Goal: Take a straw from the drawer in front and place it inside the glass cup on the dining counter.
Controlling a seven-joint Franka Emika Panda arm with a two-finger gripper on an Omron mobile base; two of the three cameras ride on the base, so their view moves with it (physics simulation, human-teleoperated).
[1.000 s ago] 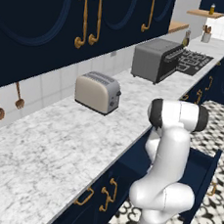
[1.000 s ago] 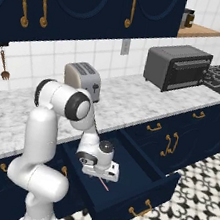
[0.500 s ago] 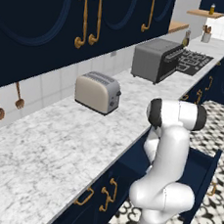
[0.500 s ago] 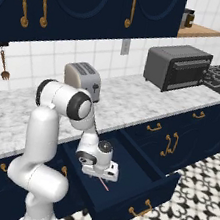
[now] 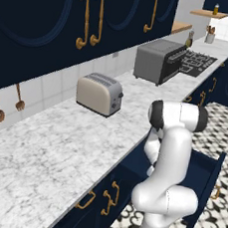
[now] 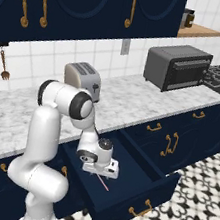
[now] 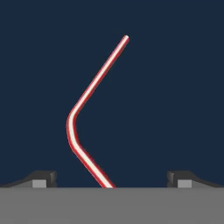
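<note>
Straw [image 7: 87,109] flat on open drawer [image 6: 139,188] floor, gripper [image 7: 111,179] spread wide above it, nothing grasped, arm shifted slightly from earlier.

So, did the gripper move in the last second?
Yes. In the right base view the gripper has shifted slightly inside the open drawer, over the straw, fingers open.

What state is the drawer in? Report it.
Open. The drawer is pulled out from the cabinets, the straw lying flat on its navy floor beneath the open end effector.
</note>
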